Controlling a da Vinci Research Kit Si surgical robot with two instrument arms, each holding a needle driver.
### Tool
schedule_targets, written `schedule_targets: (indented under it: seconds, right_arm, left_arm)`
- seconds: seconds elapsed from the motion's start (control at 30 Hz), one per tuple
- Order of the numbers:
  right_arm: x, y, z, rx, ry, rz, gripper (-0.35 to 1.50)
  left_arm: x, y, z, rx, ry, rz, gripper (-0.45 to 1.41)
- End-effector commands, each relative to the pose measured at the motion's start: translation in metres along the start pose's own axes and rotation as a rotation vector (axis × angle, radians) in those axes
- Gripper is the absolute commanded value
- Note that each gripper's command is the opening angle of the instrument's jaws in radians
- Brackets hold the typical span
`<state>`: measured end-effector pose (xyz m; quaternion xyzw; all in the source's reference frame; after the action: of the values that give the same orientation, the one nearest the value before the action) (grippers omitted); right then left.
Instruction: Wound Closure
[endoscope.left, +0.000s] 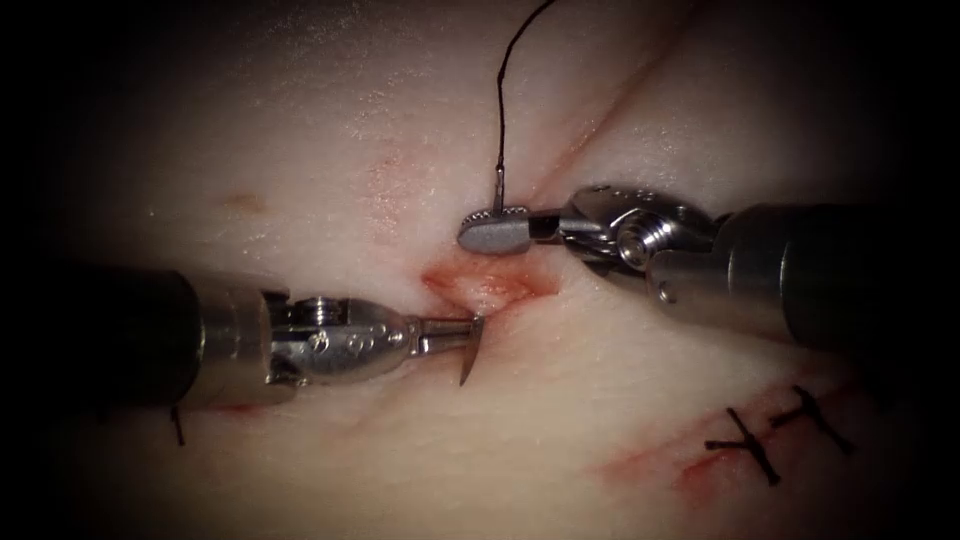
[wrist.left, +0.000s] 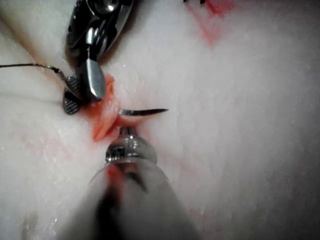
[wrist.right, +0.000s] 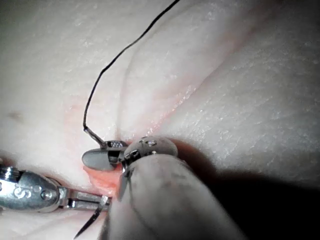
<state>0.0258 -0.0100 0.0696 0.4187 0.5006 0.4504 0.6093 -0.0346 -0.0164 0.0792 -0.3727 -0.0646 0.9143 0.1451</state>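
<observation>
We see the needle (endoscope.left: 470, 352) passing through the tissue (endoscope.left: 300, 150) at the cut (endoscope.left: 485, 285). Its pointed end sticks out on the cut's lower side, not held yet, the left tool's fingers just beside it. The swaged tail end stands out of the tissue above the cut, near the right tool (endoscope.left: 497, 228), whose fingers are spread; in the left wrist view the tail looks to lie between them, not clamped. The thread (endoscope.left: 503, 90) runs up and away from that tail. Mid-curve of the needle is buried, so we can't see it.

Step in hand, as we judge it: needle mid-bite across the cut, tip out on the exit side, not yet grasped, right tool w/ nothing held.

Next move, we reckon, calls for following the needle's curve rather than a straight tug, so the exit hole isn't torn, w/ thread free to trail.

2 finished stitches (endoscope.left: 775, 440) sit close together, lower right, w/ red fluid (endoscope.left: 640, 465) beside them.
</observation>
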Motion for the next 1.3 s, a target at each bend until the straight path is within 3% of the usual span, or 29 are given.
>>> schedule_targets:
  seconds: [0.03, 0.23, 0.33, 0.43, 0.57, 0.9, 1.07, 1.3]
  right_arm:
    - [0.0, 0.0007, 0.0007, 0.001, 0.026, -0.001, 1.18]
    - [0.0018, 0.0022, -0.0011, -0.001, 0.058, 0.015, 1.47]
    - [0.0032, 0.0027, -0.0027, -0.004, 0.06, -0.02, 1.47]
    - [0.004, 0.0028, -0.0039, 0.01, 0.09, -0.022, 1.47]
    - [0.0048, 0.0027, -0.0054, 0.039, 0.133, -0.012, 1.38]
    - [0.0053, 0.0037, -0.0066, 0.04, 0.182, -0.019, 1.33]
    - [0.0052, 0.0039, -0.0065, 0.035, 0.188, -0.021, 1.33]
    - [0.0045, 0.0042, -0.0063, 0.028, 0.192, -0.029, 1.33]
  left_arm:
    - [-0.0003, 0.0005, 0.0007, 0.004, 0.012, 0.014, -0.32]
    - [-0.0003, 0.0001, -0.0001, 0.019, 0.071, 0.134, -0.32]
    - [-0.0001, -0.0002, -0.0003, 0.029, 0.093, 0.19, -0.27]
    - [0.0001, -0.0006, -0.0003, 0.039, 0.11, 0.239, -0.15]
    - [0.0005, -0.0007, -0.0001, 0.044, 0.143, 0.318, 0.19]
    - [0.0013, -0.0003, 0.0005, 0.013, 0.203, 0.495, 0.59]
    - [0.0014, -0.0002, 0.0005, 0.006, 0.212, 0.521, 0.61]
    - [0.0019, 0.0001, 0.0008, 0.006, 0.233, 0.544, 0.42]
